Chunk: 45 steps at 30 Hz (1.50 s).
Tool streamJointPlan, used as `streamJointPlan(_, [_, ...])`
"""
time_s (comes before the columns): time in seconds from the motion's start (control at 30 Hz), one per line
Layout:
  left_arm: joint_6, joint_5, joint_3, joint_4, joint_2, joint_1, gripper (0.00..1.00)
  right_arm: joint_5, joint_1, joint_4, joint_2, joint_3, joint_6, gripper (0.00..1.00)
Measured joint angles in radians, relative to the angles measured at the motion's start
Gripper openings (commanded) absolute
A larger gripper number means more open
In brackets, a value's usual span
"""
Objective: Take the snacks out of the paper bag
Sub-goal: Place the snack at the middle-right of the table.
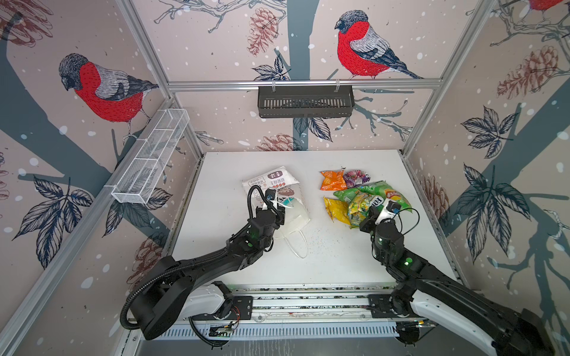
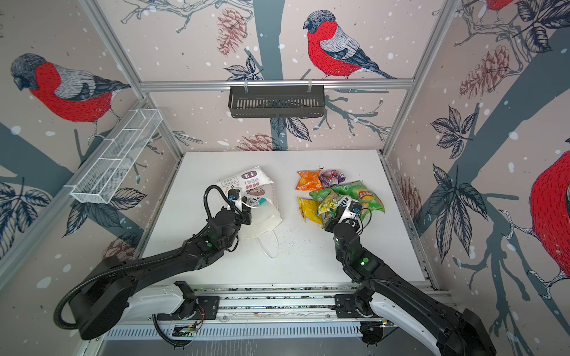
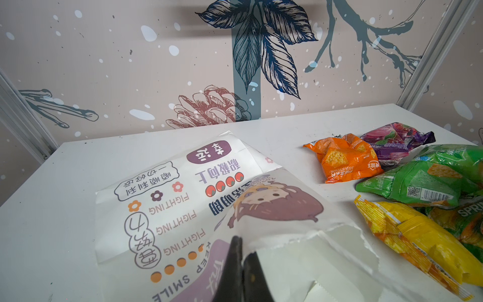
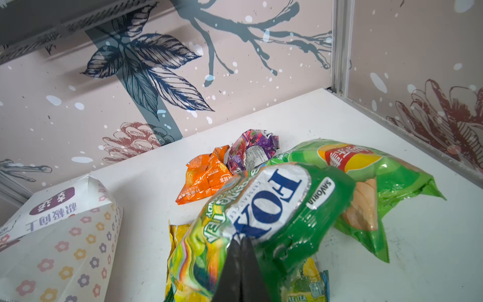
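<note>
Here, left end effector (image 3: 242, 257) pinches the creased paper bag (image 3: 170, 209); right end effector (image 4: 241, 248) clamps the crinkly green-yellow multi-pack (image 4: 274, 204).

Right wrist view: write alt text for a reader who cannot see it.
The right gripper pinches the edge of a green-yellow Fox candy pack over a white table. Behind it lie a green chip bag, an orange packet and a purple packet; the paper bag lies alongside.
</note>
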Motion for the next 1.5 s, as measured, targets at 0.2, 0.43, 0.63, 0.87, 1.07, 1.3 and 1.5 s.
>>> streamJointPlan(0.2, [0.000, 0.002, 0.000, 0.000, 0.000, 0.000, 0.00, -0.124, -0.119, 0.003, 0.147, 0.049, 0.019, 0.04])
streamJointPlan(0.43, [0.000, 0.002, 0.000, 0.000, 0.000, 0.000, 0.00, -0.218, -0.184, 0.026, 0.280, 0.127, 0.026, 0.73])
streamJointPlan(0.63, [0.000, 0.003, 0.000, 0.000, 0.005, 0.000, 0.00, -0.265, -0.190, 0.030, 0.283, 0.140, 0.026, 0.83])
streamJointPlan(0.87, [0.000, 0.003, 0.000, 0.001, 0.005, 0.000, 0.00, -0.347, -0.174, 0.051, 0.216, 0.134, 0.025, 0.86])
streamJointPlan(1.07, [0.000, 0.000, 0.006, -0.001, 0.008, 0.000, 0.00, -0.380, -0.013, 0.069, 0.174, 0.104, 0.023, 0.87])
streamJointPlan(1.3, [0.008, 0.002, -0.004, 0.000, -0.015, 0.000, 0.00, -0.303, 0.218, 0.139, 0.176, 0.058, 0.048, 0.87])
streamJointPlan(1.5, [0.095, 0.059, -0.126, 0.132, -0.049, 0.004, 0.00, -0.203, 0.336, 0.242, 0.226, 0.046, 0.045, 0.87])
